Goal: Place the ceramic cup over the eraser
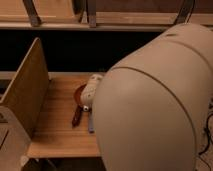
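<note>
Camera view: a wooden table (55, 135) beneath dark shelving is seen, and the claw (90, 95) is hung over a red-brown dish (79, 93) near the eraser (91, 123), its grip state not discernible.

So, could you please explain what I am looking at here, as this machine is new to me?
There is one camera, looking down at a wooden table. The big beige shape on the right is the robot's arm, close to the lens. Its gripper seems to be the pale rounded piece at the arm's left edge, above a red-brown dish with a dark handle. Right of the handle lies the grey-blue eraser. A wooden board stands at the left. Whether the gripper holds the cup, I cannot tell.
</note>
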